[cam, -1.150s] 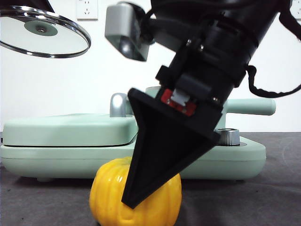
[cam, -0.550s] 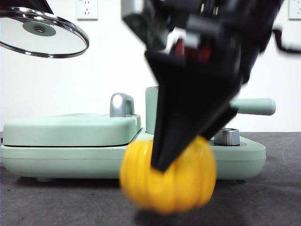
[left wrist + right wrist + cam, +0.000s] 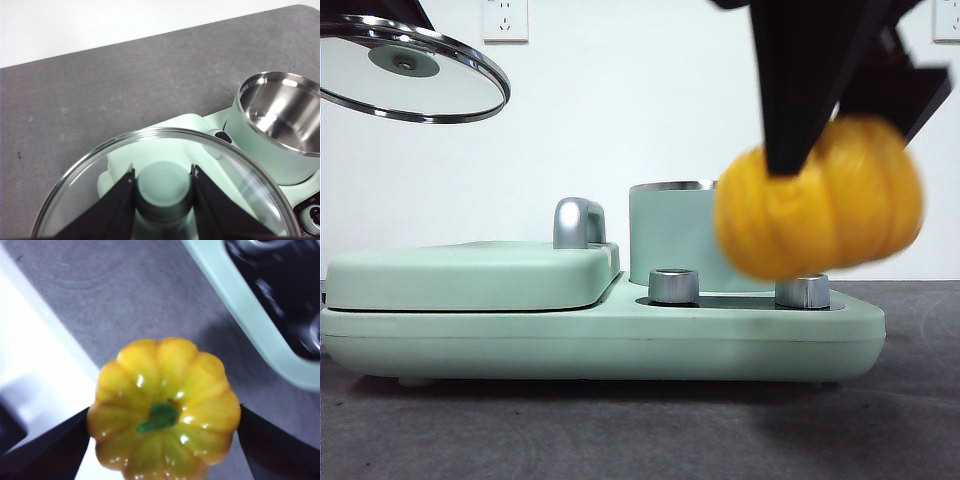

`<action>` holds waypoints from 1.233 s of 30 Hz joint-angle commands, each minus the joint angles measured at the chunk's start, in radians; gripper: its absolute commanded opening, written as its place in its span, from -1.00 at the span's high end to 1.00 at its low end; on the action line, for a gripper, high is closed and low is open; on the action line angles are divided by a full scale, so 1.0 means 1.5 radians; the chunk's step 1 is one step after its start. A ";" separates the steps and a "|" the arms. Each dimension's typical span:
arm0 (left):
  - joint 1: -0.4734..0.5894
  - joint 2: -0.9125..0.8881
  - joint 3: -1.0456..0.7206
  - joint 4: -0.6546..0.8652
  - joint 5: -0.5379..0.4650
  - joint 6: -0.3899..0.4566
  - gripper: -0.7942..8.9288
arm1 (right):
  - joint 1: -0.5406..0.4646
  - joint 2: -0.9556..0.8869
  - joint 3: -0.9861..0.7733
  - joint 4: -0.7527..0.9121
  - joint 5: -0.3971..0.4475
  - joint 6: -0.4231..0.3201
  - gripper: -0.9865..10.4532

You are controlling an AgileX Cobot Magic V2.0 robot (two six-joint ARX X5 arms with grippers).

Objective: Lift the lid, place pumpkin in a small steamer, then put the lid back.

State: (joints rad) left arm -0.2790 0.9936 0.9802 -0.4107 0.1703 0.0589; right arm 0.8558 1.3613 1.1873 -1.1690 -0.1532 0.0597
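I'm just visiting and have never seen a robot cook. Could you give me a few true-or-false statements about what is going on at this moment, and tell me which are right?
1. The glossy yellow-orange ribbed pumpkin hangs in the air, held by the right gripper. True.
2. The round clear glass lid with the chrome rim sits on the pot. False: the left gripper holds it up by its mint-green knob, off to one side.
3. The mint-green cylindrical steamer pot shows a bare metal inside, with nothing in it. True.
4. The pumpkin lies stem down. False: its green stem points up toward the wrist camera.
5. The pumpkin rests on the dark grey table. False: it is above table level.
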 commanded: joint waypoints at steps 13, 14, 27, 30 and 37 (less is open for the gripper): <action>-0.001 0.000 0.009 0.025 0.001 0.003 0.81 | -0.146 0.025 0.207 -0.129 0.004 0.000 0.13; -0.001 0.000 0.009 0.025 0.001 0.003 0.81 | -0.157 0.030 0.220 -0.128 0.005 -0.005 0.13; -0.001 0.000 0.009 0.025 0.001 0.003 0.81 | -0.220 0.199 0.404 -0.021 0.038 -0.084 0.13; -0.001 0.000 0.009 0.025 0.001 0.002 0.81 | -0.220 0.247 0.422 -0.003 0.038 -0.096 0.13; -0.001 0.000 0.009 0.025 0.001 0.002 0.81 | -0.220 0.327 0.424 0.072 0.055 -0.112 0.13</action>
State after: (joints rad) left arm -0.2790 0.9936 0.9798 -0.4080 0.1703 0.0589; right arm 0.5205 1.8320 1.7973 -1.0714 -0.0742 -0.0875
